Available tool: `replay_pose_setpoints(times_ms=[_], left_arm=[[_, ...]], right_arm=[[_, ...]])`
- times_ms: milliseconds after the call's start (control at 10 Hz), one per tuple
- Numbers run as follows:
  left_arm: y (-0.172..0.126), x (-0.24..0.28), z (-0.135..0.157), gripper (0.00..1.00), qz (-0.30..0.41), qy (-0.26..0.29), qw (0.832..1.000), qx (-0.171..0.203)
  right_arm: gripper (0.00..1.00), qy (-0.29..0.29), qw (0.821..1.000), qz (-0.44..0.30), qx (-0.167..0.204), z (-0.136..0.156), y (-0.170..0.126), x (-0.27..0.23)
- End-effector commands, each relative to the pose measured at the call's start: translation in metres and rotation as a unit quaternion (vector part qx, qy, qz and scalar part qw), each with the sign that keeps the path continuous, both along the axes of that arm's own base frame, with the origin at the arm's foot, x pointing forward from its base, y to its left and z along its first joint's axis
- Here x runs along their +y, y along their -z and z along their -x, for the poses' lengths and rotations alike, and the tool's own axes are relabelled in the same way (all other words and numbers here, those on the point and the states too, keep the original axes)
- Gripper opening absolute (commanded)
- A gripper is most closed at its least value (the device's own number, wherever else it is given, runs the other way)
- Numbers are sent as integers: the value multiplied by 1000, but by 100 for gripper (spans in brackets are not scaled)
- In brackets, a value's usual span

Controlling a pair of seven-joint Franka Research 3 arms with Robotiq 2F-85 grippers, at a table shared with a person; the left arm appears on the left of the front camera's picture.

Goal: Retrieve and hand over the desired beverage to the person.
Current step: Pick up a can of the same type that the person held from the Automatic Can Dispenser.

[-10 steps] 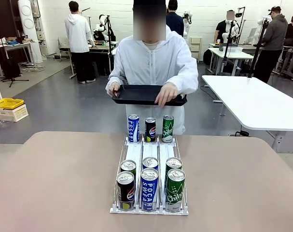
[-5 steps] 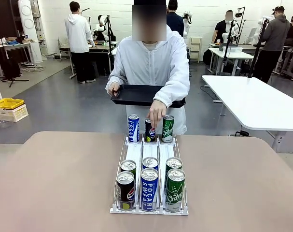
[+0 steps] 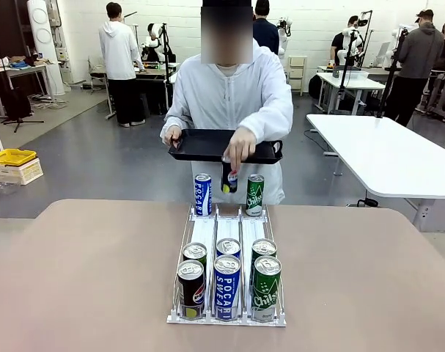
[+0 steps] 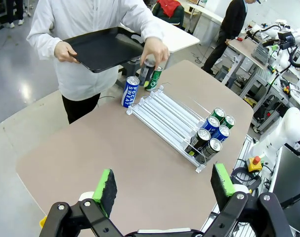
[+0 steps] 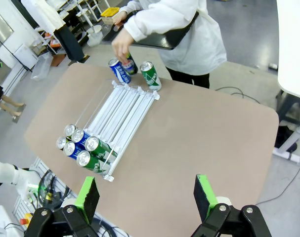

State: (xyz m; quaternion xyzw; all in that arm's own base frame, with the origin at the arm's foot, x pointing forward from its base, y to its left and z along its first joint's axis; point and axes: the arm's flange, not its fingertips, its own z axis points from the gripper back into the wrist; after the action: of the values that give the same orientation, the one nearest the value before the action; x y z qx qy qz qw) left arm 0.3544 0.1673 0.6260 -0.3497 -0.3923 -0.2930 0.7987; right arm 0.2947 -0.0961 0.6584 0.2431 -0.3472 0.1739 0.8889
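Observation:
The person (image 3: 229, 95) in a white hooded jacket stands at the far side and holds a flat black tray (image 3: 200, 144) in one hand. Their other hand lifts a black Pepsi can (image 3: 229, 180) just above the far end of the clear rack (image 3: 204, 231), between a blue Pocari can (image 3: 202, 194) and a green Chilsung can (image 3: 255, 195). Several more cans stand at the rack's near end, a black one (image 3: 190, 290), a blue one (image 3: 226, 286) and a green one (image 3: 266, 287) in front. My left gripper (image 4: 164, 185) and right gripper (image 5: 146, 194) hang open high over the table, holding nothing.
The rack sits mid-way across the tan table (image 3: 83, 279), with bare tabletop on both sides. A white table (image 3: 383, 154) stands behind at the right and a yellow bin (image 3: 12, 157) on the floor at the left. Other people work far back.
The person's free hand came down from the tray onto the black can in the middle lane's far end and raised it off the rack. Neither gripper changed.

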Motion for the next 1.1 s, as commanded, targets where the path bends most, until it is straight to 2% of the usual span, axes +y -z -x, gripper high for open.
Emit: replay_pose_setpoints(times_ms=[0, 1000], left_arm=[[-3, 2, -1, 100, 10, 2, 1000, -3], [-3, 2, -1, 100, 10, 2, 1000, -3]], right_arm=[[100, 2, 1000, 4, 2, -1, 0, 0], [100, 2, 1000, 4, 2, -1, 0, 0]])
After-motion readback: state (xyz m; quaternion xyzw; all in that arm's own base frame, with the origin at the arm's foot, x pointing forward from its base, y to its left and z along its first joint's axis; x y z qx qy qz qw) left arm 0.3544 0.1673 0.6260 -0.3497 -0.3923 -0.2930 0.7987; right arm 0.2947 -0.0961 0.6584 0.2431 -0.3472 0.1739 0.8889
